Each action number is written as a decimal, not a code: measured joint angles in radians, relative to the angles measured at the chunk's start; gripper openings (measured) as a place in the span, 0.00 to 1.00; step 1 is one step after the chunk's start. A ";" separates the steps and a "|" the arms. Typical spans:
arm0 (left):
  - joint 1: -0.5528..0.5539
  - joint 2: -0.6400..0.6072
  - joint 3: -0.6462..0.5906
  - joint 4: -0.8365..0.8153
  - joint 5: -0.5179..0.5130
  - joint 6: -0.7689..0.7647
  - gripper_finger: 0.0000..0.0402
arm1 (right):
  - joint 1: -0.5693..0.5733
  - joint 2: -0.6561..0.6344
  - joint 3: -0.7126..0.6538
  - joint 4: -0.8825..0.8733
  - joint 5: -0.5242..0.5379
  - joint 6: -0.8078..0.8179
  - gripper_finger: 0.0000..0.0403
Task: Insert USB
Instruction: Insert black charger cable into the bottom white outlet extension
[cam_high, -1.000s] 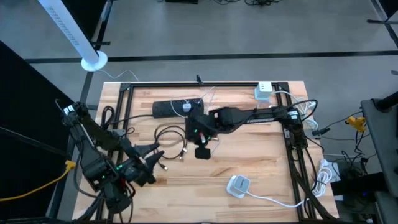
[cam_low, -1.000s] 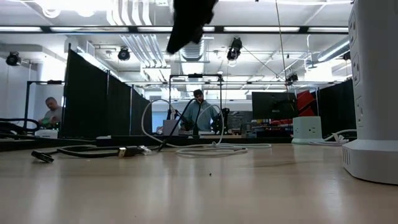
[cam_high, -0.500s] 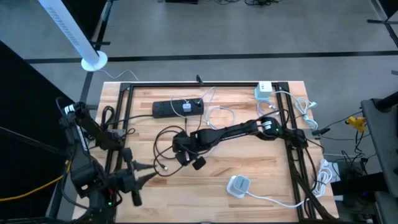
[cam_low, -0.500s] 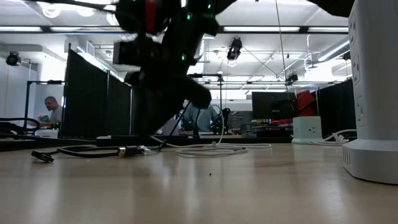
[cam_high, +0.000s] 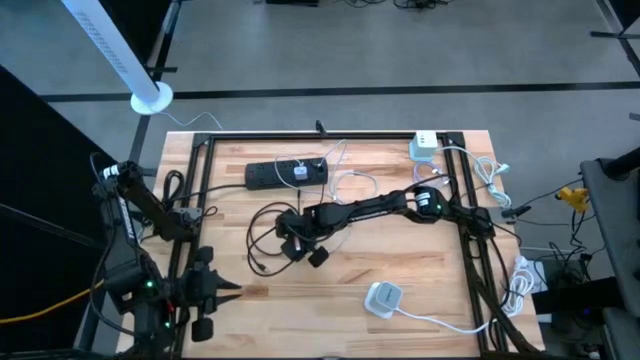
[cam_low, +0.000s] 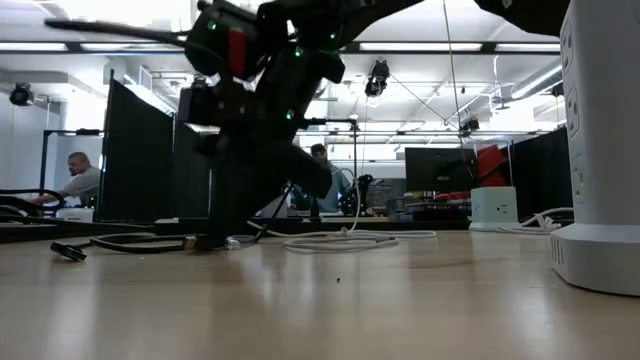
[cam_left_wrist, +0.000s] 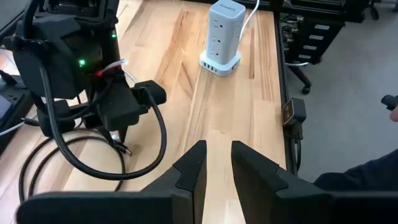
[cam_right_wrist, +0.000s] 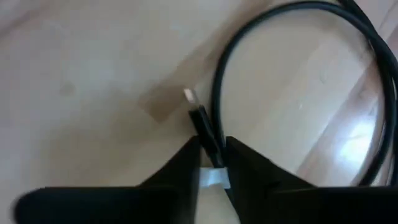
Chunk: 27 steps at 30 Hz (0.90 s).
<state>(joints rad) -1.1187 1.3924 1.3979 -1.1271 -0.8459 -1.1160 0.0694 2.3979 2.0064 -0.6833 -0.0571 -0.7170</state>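
Note:
A black USB cable (cam_high: 268, 222) lies in loops on the wooden table, left of centre. One of its plugs (cam_right_wrist: 203, 124), with a metal tip (cam_right_wrist: 188, 95), lies between the fingers of my right gripper (cam_high: 291, 247), which is down at the table and closing on it. The low view shows this gripper (cam_low: 222, 228) reaching the tabletop. A second cable end (cam_high: 258, 268) lies loose nearer the front. My left gripper (cam_left_wrist: 217, 163) hovers at the near left (cam_high: 226, 291), narrowly open with nothing between its fingers. My right gripper is closing on the black plug's rear part (cam_right_wrist: 212, 148), where the cable leaves it, between its two fingers. The fingers come steeply from above, slanting from the table's right, and lie across the plug. The plug lies on the table with its metal tip pointing away from the fingers.
A black power strip (cam_high: 285, 173) lies at the back. A white tower power strip (cam_high: 383, 298) stands near the front right, also seen in the left wrist view (cam_left_wrist: 224, 34). A white charger (cam_high: 424, 147) sits at the far right corner. Black frame rails (cam_high: 200, 200) border the table.
My right gripper has dropped from high above the cable down to the table, shifting toward the left and rolling, and now sits over the plug. My left gripper has drawn back toward the near left corner and rolled. The cable has stayed in place.

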 joint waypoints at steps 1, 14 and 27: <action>0.000 0.000 0.000 0.000 0.000 -0.002 0.15 | 0.001 0.005 0.000 0.001 -0.003 0.000 0.08; 0.000 -0.013 0.000 0.062 0.001 -0.005 0.12 | 0.029 0.028 0.032 -0.014 0.070 0.005 0.29; 0.000 -0.015 0.000 0.086 0.001 -0.005 0.12 | 0.033 0.072 0.048 0.052 0.078 -0.007 0.30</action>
<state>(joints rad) -1.1187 1.3777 1.3983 -1.0408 -0.8448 -1.1205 0.1028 2.4695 2.0548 -0.6311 0.0205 -0.7244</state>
